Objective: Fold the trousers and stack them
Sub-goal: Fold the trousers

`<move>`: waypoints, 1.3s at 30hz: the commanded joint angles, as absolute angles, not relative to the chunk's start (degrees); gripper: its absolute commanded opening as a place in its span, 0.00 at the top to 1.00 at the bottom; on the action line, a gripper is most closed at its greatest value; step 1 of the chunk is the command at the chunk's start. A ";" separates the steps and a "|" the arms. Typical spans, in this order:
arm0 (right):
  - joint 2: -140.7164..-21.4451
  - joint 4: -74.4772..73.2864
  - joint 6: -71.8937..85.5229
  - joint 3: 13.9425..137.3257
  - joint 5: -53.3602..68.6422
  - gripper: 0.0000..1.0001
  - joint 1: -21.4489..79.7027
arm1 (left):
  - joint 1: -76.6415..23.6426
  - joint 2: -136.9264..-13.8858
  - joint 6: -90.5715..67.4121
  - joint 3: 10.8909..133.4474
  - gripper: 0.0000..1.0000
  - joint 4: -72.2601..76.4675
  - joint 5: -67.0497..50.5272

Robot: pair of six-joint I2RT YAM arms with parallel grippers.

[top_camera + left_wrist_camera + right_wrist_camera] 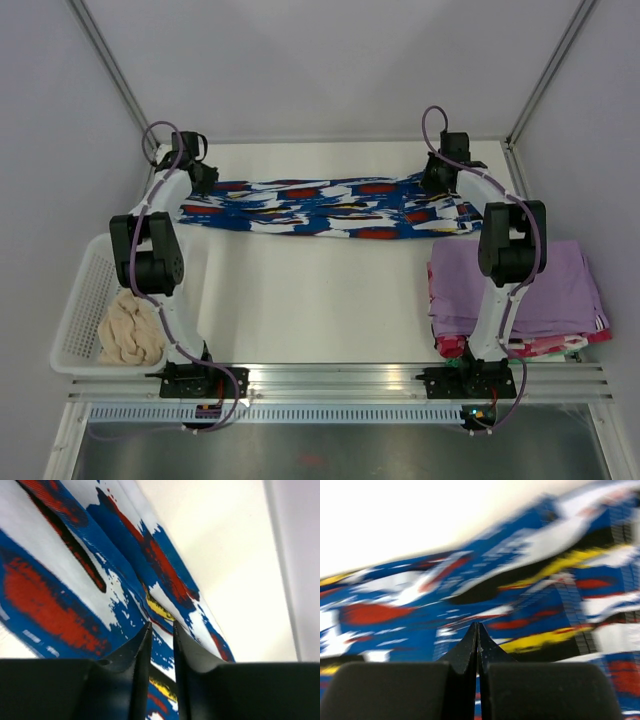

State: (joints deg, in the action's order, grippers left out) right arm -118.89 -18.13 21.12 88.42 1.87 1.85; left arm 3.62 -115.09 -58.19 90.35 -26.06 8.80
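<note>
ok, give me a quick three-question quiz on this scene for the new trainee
1. True or false: the cream bundle lies in the basket.
2. The trousers lie: A in the basket, B on the table, C hanging in the air.
3. Fill in: the right gripper is ___ (open or shut).
Key: 1 true; 2 B; 3 shut.
</note>
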 commanded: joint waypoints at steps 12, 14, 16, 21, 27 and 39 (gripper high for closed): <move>-115.14 -14.41 17.31 91.93 10.19 1.00 11.60 | 11.77 -111.17 -61.70 80.59 0.52 -21.55 10.02; -115.40 -14.50 17.31 92.46 10.20 1.00 11.60 | 12.65 -112.49 -60.65 81.56 0.51 -19.78 9.93; -115.58 -14.94 17.40 92.90 9.76 1.00 11.69 | 13.18 -114.69 -59.51 83.14 0.50 -17.15 9.49; -116.28 -15.47 18.28 93.34 8.70 1.00 11.78 | 13.88 -119.78 -59.41 87.53 0.50 -14.94 8.88; -117.77 -17.14 19.33 94.66 7.56 1.00 12.13 | 14.06 -123.04 -58.71 92.89 0.49 -14.59 7.21; -121.64 -20.04 20.04 98.61 6.86 0.98 12.48 | 14.68 -129.57 -47.91 108.73 0.07 -30.67 2.46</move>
State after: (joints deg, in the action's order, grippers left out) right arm -121.16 -19.05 19.75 95.74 7.66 12.16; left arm 14.13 -131.24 -53.41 107.50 -26.52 2.96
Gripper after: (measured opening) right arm 0.022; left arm 0.922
